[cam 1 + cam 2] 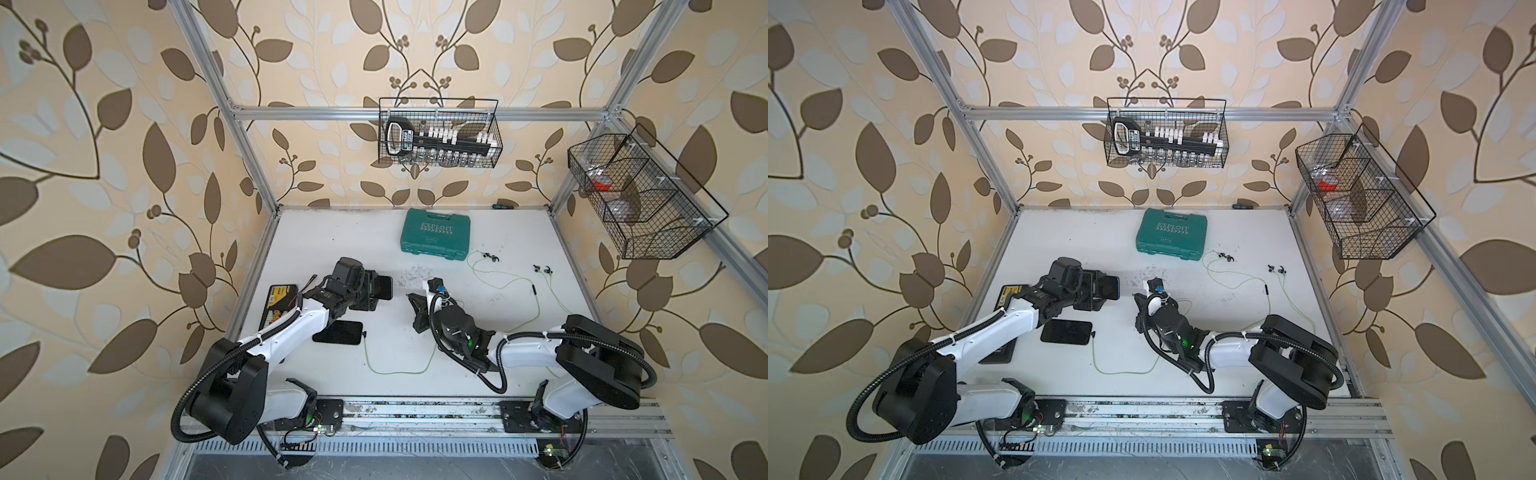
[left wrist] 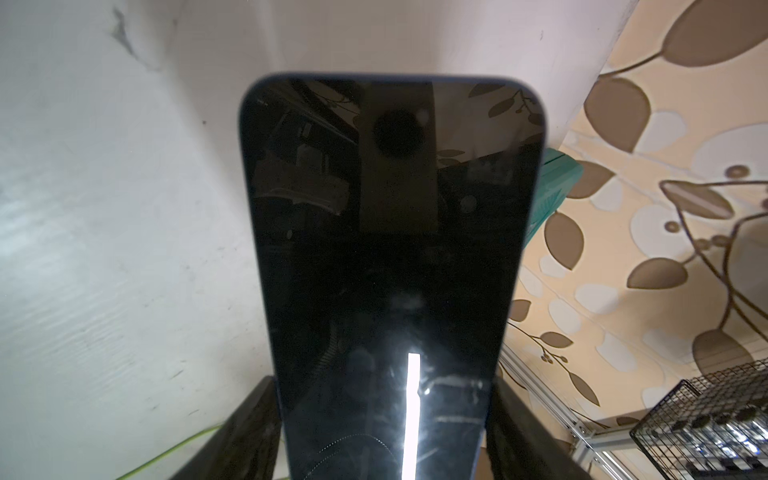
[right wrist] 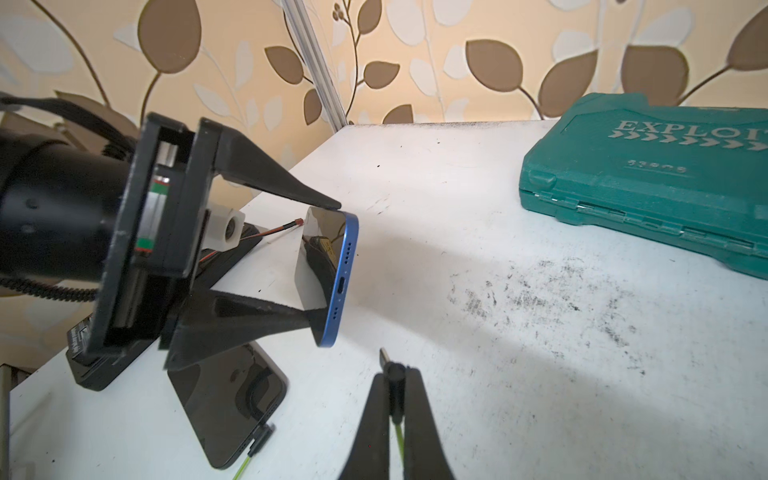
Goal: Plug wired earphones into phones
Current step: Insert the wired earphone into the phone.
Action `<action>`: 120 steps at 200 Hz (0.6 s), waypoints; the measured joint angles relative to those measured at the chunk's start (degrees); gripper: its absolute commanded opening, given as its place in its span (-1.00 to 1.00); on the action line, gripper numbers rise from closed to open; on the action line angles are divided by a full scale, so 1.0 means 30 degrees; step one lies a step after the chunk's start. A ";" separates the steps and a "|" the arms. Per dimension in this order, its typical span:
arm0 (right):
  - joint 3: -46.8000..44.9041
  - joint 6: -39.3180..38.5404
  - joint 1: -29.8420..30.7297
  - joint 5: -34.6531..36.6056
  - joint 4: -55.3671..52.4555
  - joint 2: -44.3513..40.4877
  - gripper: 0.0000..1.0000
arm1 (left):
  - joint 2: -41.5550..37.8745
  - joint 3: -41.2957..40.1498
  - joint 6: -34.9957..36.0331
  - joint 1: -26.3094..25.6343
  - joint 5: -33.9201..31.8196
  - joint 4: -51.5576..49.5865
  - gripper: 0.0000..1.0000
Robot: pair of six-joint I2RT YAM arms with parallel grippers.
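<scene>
Blue-edged phone (image 3: pixel 347 266) clamped in left tool (image 3: pixel 328 259), clear of bench (image 3: pixel 457 208); right tool (image 3: pixel 395 384) clenched on earphone plug (image 3: pixel 390 362), near phone's port.

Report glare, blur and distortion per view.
Left wrist: white glare streak on the held phone, its glass mirroring the wallpaper. Right wrist: the right gripper is soft up close, the phone's port edge sharp. Both top views: wide-angle splay of the frame posts.

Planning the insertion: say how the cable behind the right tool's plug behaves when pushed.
The cable is hair-thin beside the plug: likely floppy and light, buckling if pushed. The plug looks short and stiff, pinched in the right tool, so it should probably push straight.
</scene>
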 measured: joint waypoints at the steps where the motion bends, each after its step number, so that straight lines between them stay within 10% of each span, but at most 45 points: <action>1: 0.0000 -0.0007 0.0000 0.0007 0.0007 -0.0007 -1.00 | -0.0022 0.0000 -0.0022 -0.0036 -0.0015 0.0000 -0.11; 120: -0.0131 -0.0481 0.0175 0.1042 0.0648 -0.1158 -1.00 | -0.2004 0.0087 -0.2543 -0.3169 -0.2324 -0.2244 -0.16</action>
